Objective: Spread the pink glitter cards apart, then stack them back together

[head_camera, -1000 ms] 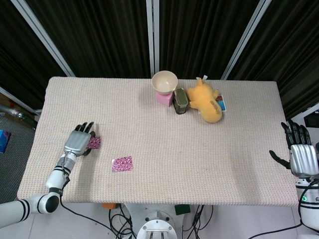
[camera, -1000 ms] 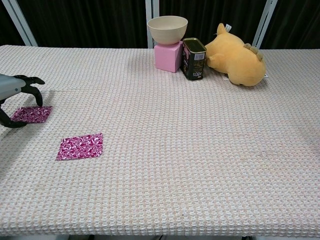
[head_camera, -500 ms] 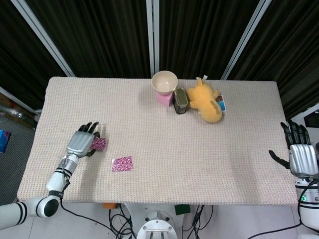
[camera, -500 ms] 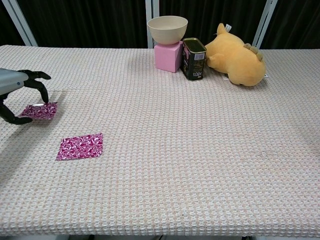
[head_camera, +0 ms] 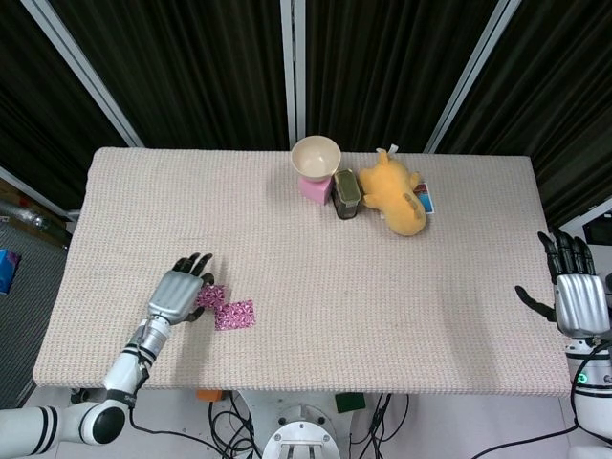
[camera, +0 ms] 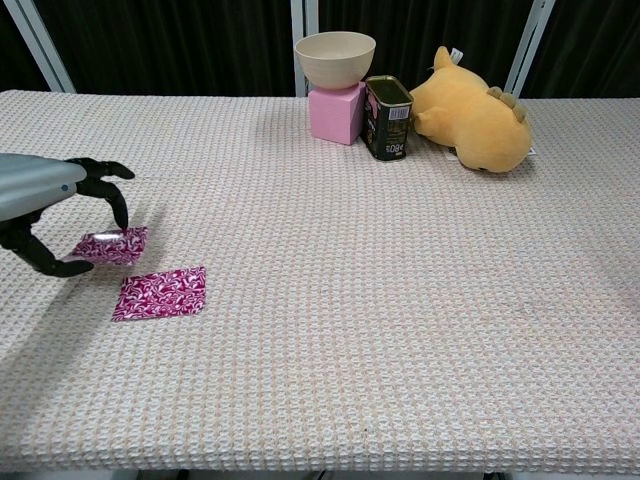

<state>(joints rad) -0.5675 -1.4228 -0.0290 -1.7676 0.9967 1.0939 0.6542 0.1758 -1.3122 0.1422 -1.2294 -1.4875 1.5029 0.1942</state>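
White woven-cloth desk (head_camera: 287,220) carries all. Front left: flat pink glitter card (head_camera: 234,315) (camera: 160,293) lying on desk; second pink glitter card (head_camera: 209,297) (camera: 112,246) just left and behind it, tilted, pinched by left robot hand (head_camera: 179,297) (camera: 45,205), edges near, cannot tell if touching. Back centre: cream bowl (head_camera: 316,155) (camera: 335,56) on pink cube block (head_camera: 315,188) (camera: 336,112); dark metal tin (head_camera: 345,194) (camera: 388,118) just right of block; yellow plush toy (head_camera: 395,193) (camera: 472,121) right of tin. Right robot hand (head_camera: 572,296) off desk's right edge, well apart from all
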